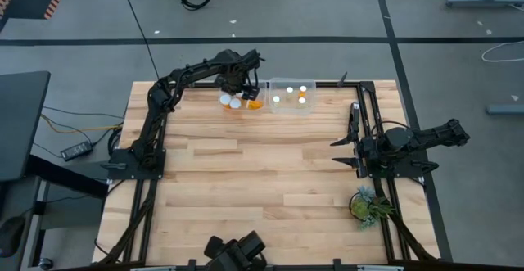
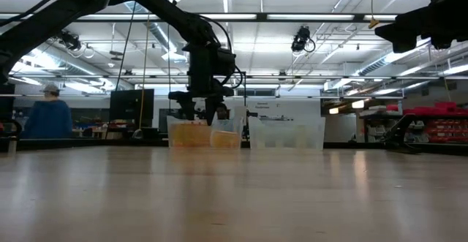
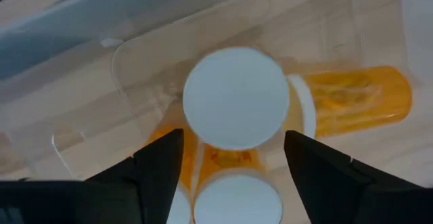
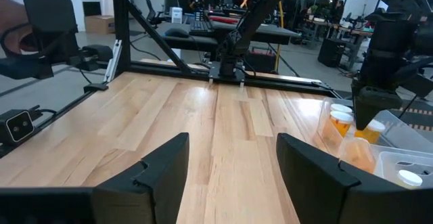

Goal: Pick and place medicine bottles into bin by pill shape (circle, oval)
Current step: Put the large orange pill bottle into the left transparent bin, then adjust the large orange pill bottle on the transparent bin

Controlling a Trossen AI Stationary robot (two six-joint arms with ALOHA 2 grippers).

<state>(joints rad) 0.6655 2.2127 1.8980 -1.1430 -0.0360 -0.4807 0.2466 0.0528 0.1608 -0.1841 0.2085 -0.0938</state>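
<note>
Peering down, left claw [image 3: 233,160] straddles white-capped bottle [image 3: 235,97], fingers parted.

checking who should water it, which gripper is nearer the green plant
Right. The right gripper waits by the table's right edge, a short way from the green plant. The left gripper is across the table over a bin of pill bottles.

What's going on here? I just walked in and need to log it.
The left gripper hovers with fingers spread over a clear bin at the table's far edge, which holds several medicine bottles. A second bin beside it holds more. The right gripper waits open near the right edge.
</note>
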